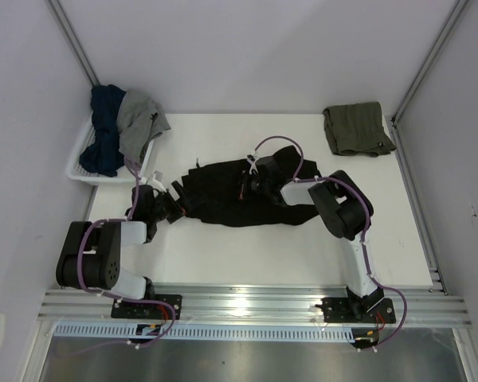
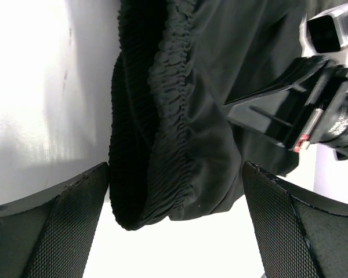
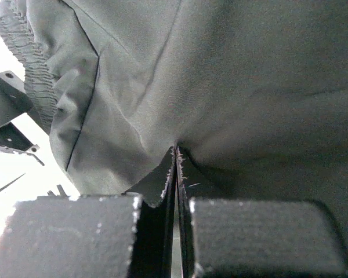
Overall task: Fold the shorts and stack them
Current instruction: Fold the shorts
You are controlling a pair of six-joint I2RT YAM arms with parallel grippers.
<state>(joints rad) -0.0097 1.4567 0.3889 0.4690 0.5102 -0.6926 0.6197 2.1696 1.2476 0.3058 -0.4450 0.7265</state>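
Note:
The black shorts [image 1: 239, 195] lie spread across the middle of the table. The olive-green shorts [image 1: 357, 129] lie folded at the back right. My left gripper [image 1: 172, 205] is open at the black shorts' left end. In the left wrist view its fingers [image 2: 64, 226] stand wide on either side of the gathered waistband [image 2: 162, 145] without touching it. My right gripper [image 1: 255, 181] rests on the middle of the black shorts. In the right wrist view its jaws [image 3: 175, 156] are shut on a puckered fold of the cloth [image 3: 232, 87].
A white basket [image 1: 78, 169] at the back left holds dark blue and grey clothes [image 1: 123, 127]. A metal rail [image 1: 414, 199] runs along the table's right edge. The right gripper's body shows in the left wrist view [image 2: 313, 110].

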